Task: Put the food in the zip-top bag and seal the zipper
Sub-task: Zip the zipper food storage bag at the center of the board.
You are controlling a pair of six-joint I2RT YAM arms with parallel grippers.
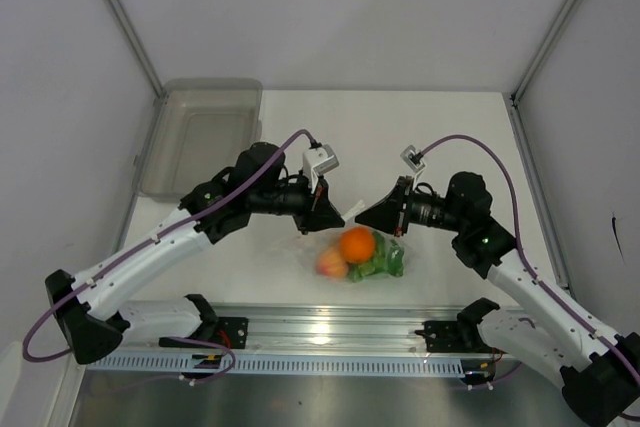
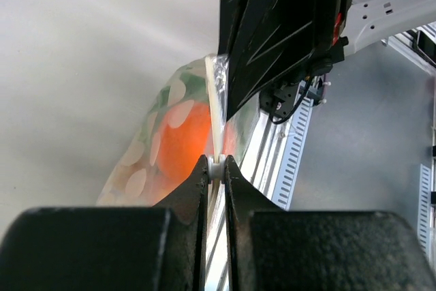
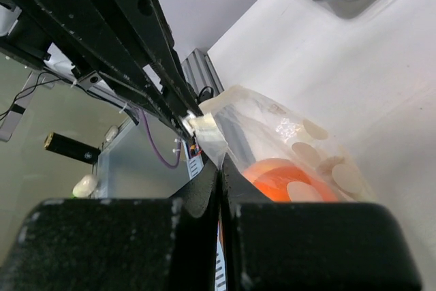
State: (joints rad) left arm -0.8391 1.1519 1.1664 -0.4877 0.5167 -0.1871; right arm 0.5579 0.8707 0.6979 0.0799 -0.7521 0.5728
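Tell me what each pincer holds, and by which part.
Both hold the zip-top bag by its white zipper strip: the left pincer pinches one end, the right pincer the other.

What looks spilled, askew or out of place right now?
Nothing stands out. The round orange fruit and leafy green lettuce sit inside the clear crinkly plastic zip-top bag; the left gripper and right gripper pinch its white zipper strip.

Clear crinkly glossy plastic zip-top bag, matt white table, translucent plastic bin, ribbed metal rail
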